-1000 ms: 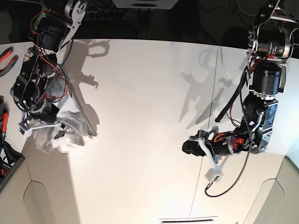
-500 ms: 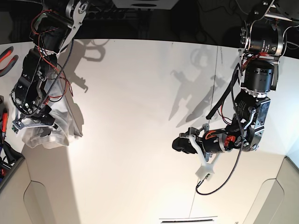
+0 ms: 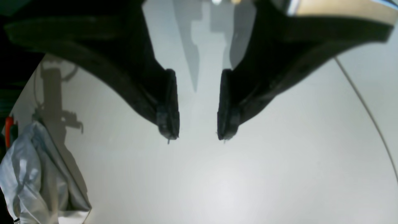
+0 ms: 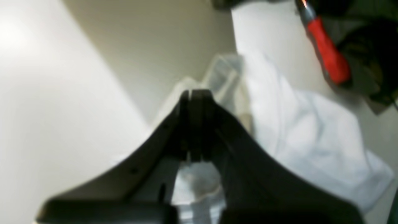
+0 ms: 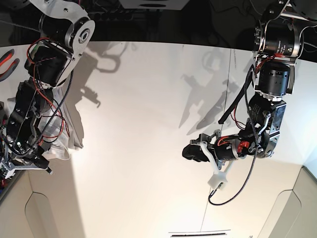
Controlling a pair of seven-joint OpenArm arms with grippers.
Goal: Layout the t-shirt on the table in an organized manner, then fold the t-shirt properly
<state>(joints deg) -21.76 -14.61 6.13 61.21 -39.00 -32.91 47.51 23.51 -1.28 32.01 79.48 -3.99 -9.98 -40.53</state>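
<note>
The white surface (image 5: 148,99) lies bare from the t-shirt across to its dark seam line (image 5: 225,114), and on past that to the dark far edge. The t-shirt (image 5: 64,134) lies bunched near the surface's edge on the base view's left, just beside a red-handled tool (image 4: 326,53). It is plain white, soft and deeply creased, gathered into loose folds, with no sleeve or neck to be made out. The right gripper (image 4: 194,102), jaws pressed together, is empty and raised above the t-shirt. The left gripper (image 3: 196,133), jaws apart and holding nothing, hovers well apart from the t-shirt, near the seam line.
</note>
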